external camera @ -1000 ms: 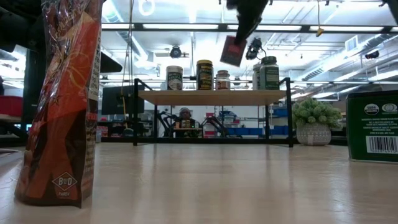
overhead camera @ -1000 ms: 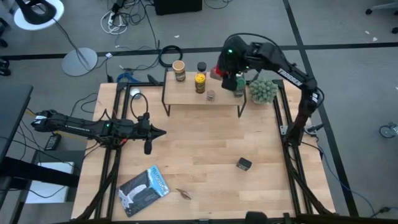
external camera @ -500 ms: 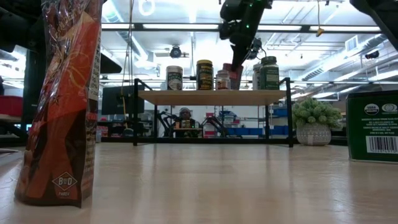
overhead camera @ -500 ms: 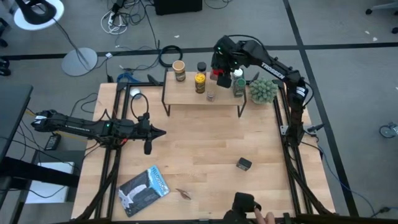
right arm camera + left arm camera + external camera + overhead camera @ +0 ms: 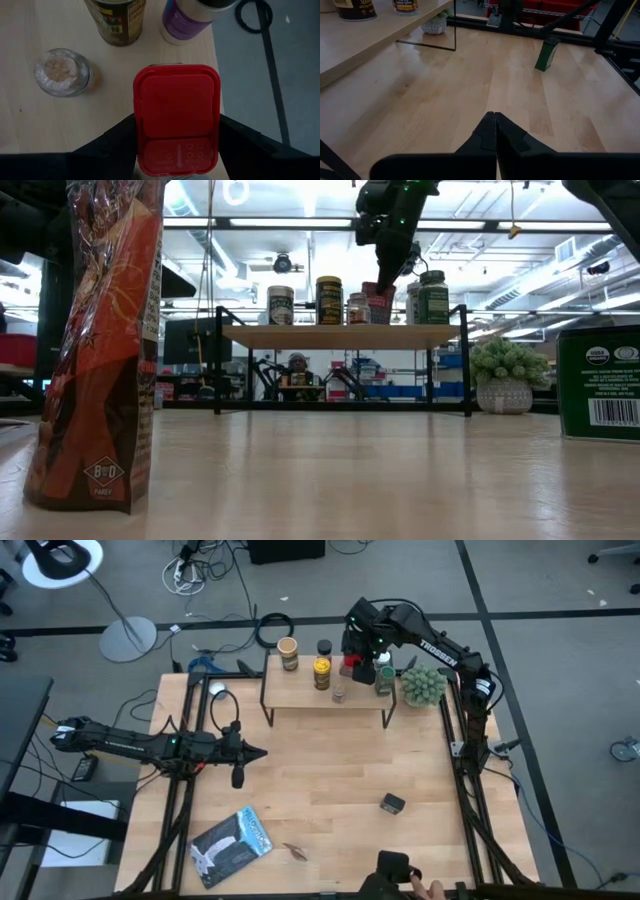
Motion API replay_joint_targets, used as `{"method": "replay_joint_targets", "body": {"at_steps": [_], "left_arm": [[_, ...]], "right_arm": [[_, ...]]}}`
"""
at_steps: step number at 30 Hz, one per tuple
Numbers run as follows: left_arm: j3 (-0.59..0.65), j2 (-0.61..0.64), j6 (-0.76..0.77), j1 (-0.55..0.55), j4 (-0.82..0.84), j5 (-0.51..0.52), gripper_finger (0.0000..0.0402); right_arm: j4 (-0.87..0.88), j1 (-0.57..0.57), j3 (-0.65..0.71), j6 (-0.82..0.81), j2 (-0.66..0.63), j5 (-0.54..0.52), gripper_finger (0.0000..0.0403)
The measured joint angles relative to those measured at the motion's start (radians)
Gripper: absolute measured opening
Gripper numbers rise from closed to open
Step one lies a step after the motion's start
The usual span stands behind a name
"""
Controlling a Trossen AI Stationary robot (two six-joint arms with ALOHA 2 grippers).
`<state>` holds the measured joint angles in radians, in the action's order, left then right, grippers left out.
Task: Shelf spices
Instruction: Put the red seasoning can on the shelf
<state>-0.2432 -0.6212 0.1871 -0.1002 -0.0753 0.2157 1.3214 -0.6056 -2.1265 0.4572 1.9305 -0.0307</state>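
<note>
The red tin is pinched by the right tool on the shelf, one o'clock of the counter; release is next; the left tool is pressed together at nine o'clock.

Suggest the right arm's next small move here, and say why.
Probably open the fingers and lift straight up. The right gripper holds the red tin upright on the shelf, standing level with the jars beside it, so the placing looks done. The left gripper waits shut over the table.
</note>
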Motion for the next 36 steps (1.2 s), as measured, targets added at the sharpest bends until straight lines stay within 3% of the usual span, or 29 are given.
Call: {"method": "replay_joint_targets", "body": {"at_steps": [27,36], "left_arm": [[0.0,0.0,0.001,0.0,0.0,0.001,0.0],[0.0,0.0,0.001,0.0,0.0,0.001,0.0]], "right_arm": [[-0.036,0.0,0.039,0.018,-0.002,0.023,0.026],[-0.059,0.0,0.004,0.026,-0.002,-0.016,0.0261]]}}
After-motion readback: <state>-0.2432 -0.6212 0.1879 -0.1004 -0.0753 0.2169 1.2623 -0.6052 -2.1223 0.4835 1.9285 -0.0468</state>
